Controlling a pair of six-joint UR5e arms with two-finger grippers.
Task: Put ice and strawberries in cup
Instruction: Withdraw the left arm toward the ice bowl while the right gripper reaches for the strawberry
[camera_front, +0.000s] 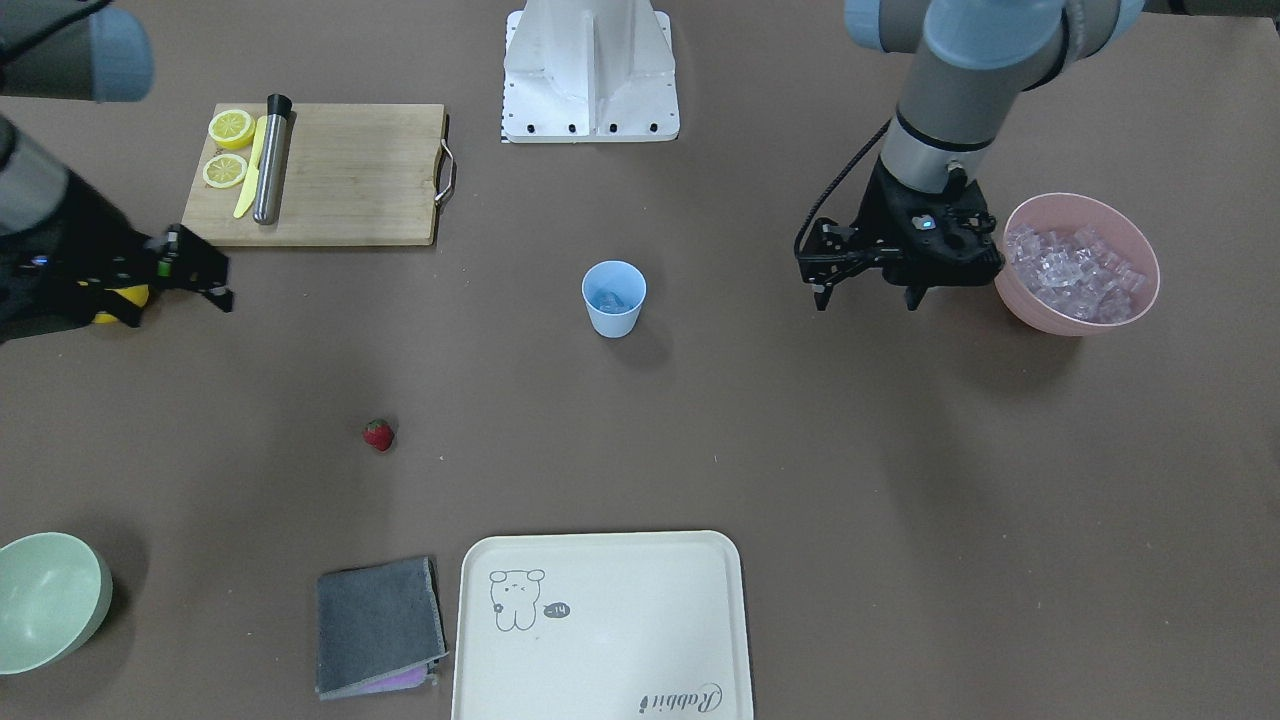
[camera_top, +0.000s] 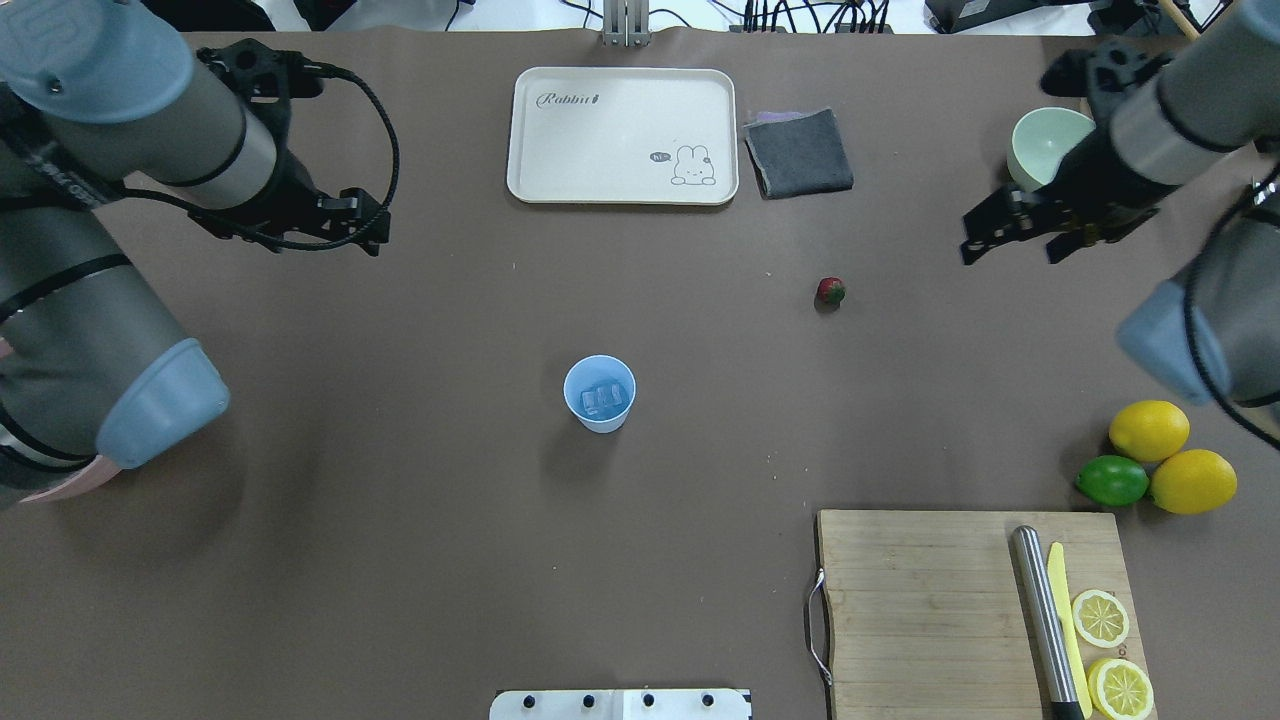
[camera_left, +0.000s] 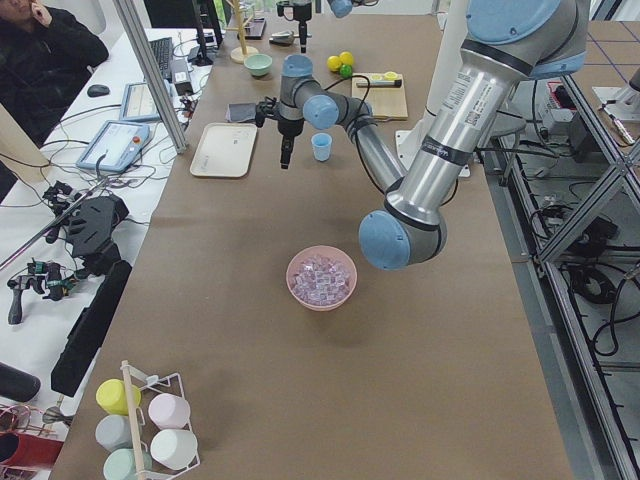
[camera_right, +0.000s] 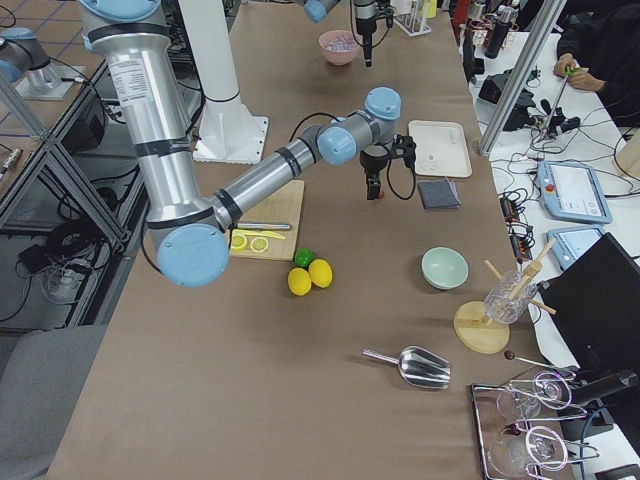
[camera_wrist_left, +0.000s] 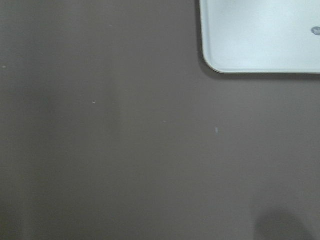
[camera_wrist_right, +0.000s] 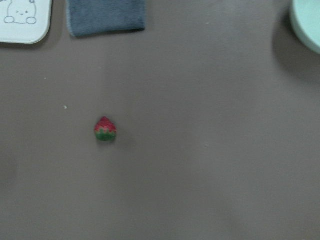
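Ice (camera_top: 604, 399) is lying in the bottom of the light-blue cup (camera_top: 600, 424), which is standing upright mid-table. More cubes are filling the pink bowl (camera_front: 1040, 318). The left gripper (camera_front: 866, 300) is hanging just beside that bowl, jaws spread and holding nothing. The strawberry (camera_top: 830, 291) is lying on the bare table, well apart from the cup. The right gripper (camera_top: 1008, 255) is hovering near the mint-green bowl (camera_top: 1045, 140), jaws likewise spread and empty.
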